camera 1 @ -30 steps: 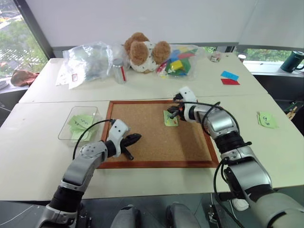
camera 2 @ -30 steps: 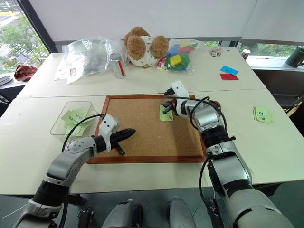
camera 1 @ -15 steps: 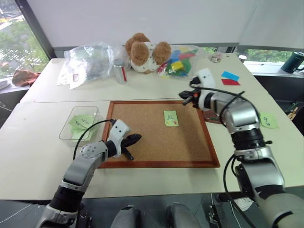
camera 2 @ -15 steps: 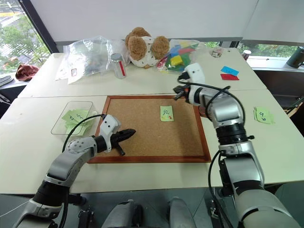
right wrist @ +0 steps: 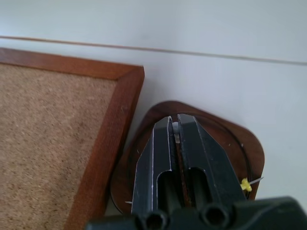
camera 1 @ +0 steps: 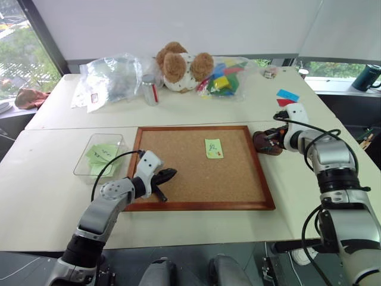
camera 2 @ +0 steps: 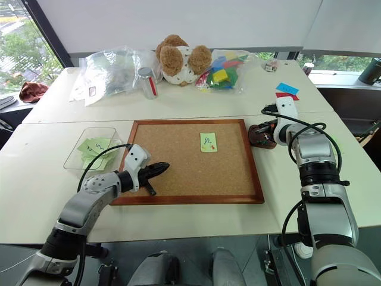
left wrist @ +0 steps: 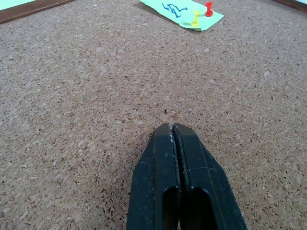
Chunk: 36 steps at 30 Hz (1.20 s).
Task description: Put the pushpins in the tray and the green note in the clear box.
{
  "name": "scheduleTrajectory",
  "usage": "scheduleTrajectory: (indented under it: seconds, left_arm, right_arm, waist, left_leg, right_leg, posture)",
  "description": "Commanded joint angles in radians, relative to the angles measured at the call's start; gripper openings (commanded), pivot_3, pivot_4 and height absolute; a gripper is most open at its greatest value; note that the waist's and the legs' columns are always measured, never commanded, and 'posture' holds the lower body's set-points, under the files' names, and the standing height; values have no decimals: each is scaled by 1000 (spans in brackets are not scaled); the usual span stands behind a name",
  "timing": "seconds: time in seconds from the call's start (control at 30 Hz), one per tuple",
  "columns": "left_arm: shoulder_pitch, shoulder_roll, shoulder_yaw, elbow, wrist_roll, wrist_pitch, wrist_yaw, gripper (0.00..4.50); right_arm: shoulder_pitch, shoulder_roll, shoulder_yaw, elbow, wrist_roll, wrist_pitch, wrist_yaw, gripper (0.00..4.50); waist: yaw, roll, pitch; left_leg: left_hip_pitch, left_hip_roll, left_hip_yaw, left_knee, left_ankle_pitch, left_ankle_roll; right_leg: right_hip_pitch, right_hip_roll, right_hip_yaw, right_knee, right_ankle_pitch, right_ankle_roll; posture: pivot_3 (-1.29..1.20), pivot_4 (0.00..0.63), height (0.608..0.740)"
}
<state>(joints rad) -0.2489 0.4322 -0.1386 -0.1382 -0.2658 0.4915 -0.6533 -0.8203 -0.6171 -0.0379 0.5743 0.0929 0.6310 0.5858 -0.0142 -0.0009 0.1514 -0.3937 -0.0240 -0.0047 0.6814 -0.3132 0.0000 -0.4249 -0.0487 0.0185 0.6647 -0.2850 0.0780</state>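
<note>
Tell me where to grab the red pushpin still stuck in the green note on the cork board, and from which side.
Grip the red pushpin by its raised head, coming down from above with one finger on each side. It stands upright at the green note's corner, close beside a yellow pin, so probably close across the side away from that pin and pull straight up.

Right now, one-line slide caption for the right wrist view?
Right claw, shut on a pushpin, poised over the brown tray beside the cork board's corner; a yellow pushpin already inside.

Light green note (blue scribble), dark brown tray.
</note>
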Motion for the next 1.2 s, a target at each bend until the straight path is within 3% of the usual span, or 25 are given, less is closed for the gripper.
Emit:
scheduleTrajectory:
  seconds: [0.03, 0.1, 0.2, 0.43, 0.8, 1.0, 1.2]
  left_arm:
    - [26, 6, -13, 10, 9, 23, -7, 0]
    - [28, 8, -11, 8, 8, 24, -7, 0]
    - [31, 10, -7, 5, 8, 25, -6, 0]
    - [30, 12, -2, 6, 9, 26, -6, 0]
    - [33, 15, -2, 5, 9, 25, -9, 0]
    - [31, 13, -3, 6, 11, 25, -6, 0]
    - [32, 12, -3, 3, 10, 28, -5, 0]
  right_arm:
    - [9, 4, -14, -3, 5, -18, 1, 70]
    - [15, 6, -15, 4, 3, -21, -1, 70]
    - [22, 7, -18, 7, 4, -25, -1, 884]
    - [13, 3, -24, -3, 9, -19, -2, 4417]
    - [46, -23, 24, -323, 70, 93, 140, 4481]
    - [122, 6, 101, -517, 101, 138, 192, 4481]
    - [175, 57, 155, -574, 101, 144, 184, 4481]
  waist:
    - [0, 0, 0]
    - [0, 0, 0]
    - [0, 0, 0]
    - [-1, 0, 0]
    - [-1, 0, 0]
    - [1, 0, 0]
    - [0, 0, 0]
  left_leg:
    - [0, 0, 0, 0, 0, 0]
    - [0, 0, 0, 0, 0, 0]
    - [0, 0, 0, 0, 0, 0]
    - [0, 0, 0, 0, 0, 0]
    - [0, 0, 0, 0, 0, 0]
    - [0, 0, 0, 0, 0, 0]
    - [0, 0, 0, 0, 0, 0]
  right_leg:
    - [0, 0, 0, 0, 0, 0]
    - [0, 0, 0, 0, 0, 0]
    - [0, 0, 0, 0, 0, 0]
    - [0, 0, 0, 0, 0, 0]
    - [0, 0, 0, 0, 0, 0]
    - [0, 0, 0, 0, 0, 0]
    - [0, 0, 0, 0, 0, 0]
  posture:
    - [0, 150, 740]
    - [0, 150, 740]
    - [0, 150, 740]
    - [0, 150, 740]
    - [0, 150, 740]
    - [0, 150, 740]
    - [0, 150, 740]
